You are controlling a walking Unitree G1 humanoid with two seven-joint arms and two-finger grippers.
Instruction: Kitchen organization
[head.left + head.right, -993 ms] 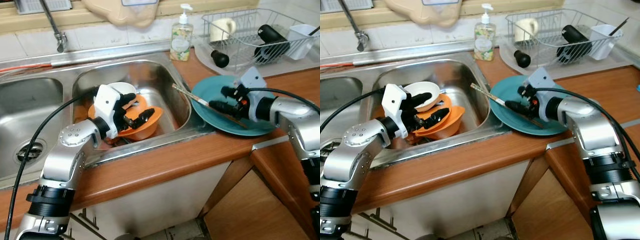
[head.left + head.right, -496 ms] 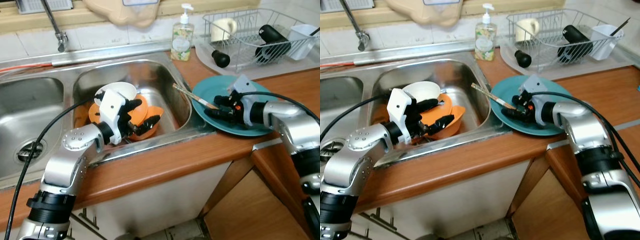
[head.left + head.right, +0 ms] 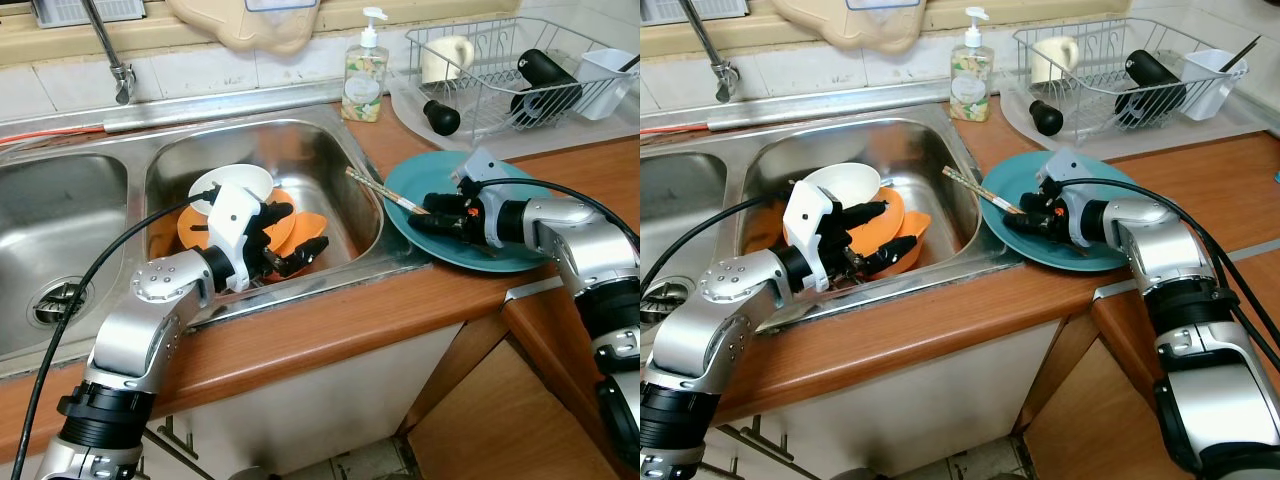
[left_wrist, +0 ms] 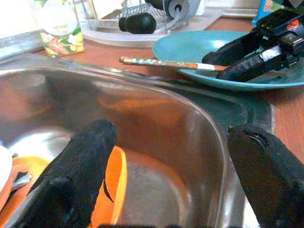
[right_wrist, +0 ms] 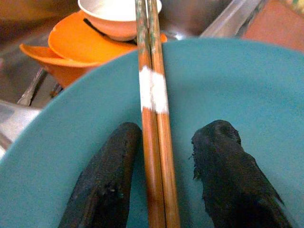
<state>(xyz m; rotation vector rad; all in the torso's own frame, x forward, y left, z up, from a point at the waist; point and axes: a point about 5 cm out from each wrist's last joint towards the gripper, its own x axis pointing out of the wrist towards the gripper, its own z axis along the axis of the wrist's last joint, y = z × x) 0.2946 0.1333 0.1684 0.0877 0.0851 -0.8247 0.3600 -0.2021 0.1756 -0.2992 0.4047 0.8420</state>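
Observation:
A pair of wooden chopsticks (image 3: pixel 385 192) lies across the left rim of a teal plate (image 3: pixel 510 255) on the counter, its tips sticking out over the sink (image 3: pixel 300 150). My right gripper (image 3: pixel 433 214) rests low on the plate, open, with one finger on each side of the chopsticks (image 5: pixel 152 95). Orange dishes (image 3: pixel 312 222) and a white bowl (image 3: pixel 235 180) are stacked in the right basin. My left gripper (image 3: pixel 295 235) hovers open just over the orange dishes (image 4: pixel 111 190), holding nothing.
A soap bottle (image 3: pixel 363 70) stands behind the sink. At the back right, a wire dish rack (image 3: pixel 500 95) holds a mug (image 3: pixel 445 57), a black bottle and a white container. The faucet (image 3: pixel 110 55) and left basin (image 3: pixel 50 220) lie to the left.
My right gripper has dropped down and left onto the plate and now straddles the chopsticks. My left gripper has shifted a little to the right over the orange dishes.

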